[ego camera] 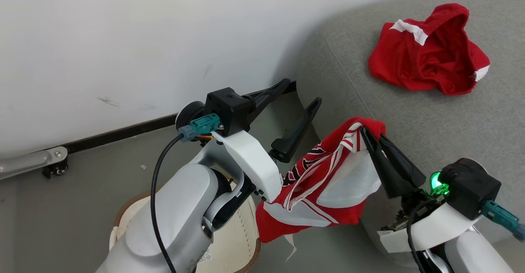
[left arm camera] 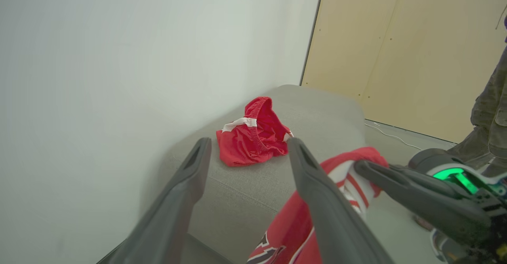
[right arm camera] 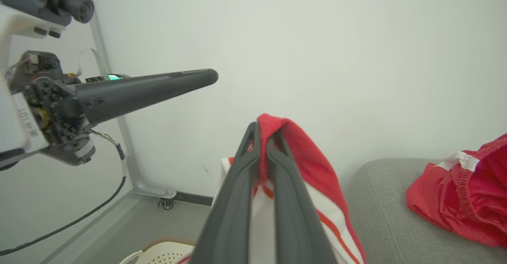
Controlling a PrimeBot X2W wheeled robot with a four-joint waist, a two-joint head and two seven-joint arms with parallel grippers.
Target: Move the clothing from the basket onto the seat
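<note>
**Red top pinched in right gripper, at the seat's near-left edge**

Seat: big grey woven-fabric sofa with a rounded corner and a stitched seam along the edge. It takes up the right side of my head view.

Basket: cream perforated plastic with a brown woven-look rim. It sits on the floor near left, mostly hidden under my left forearm.

Red top: soft, bright red, with white stripes, white panels and some dark lettering partly showing. It hangs crumpled in the air between basket and seat, upper fold by the seat's rounded edge.

Red shorts: thin, slightly shiny cloth with a gathered waistband and white trim. They lie bunched on the cushion far right, well apart from the top.

Right gripper: long dark fingers pressed together, pinching the top's upper fold.

Left gripper: tapered dark fingers spread wide, just left of that fold.
</note>
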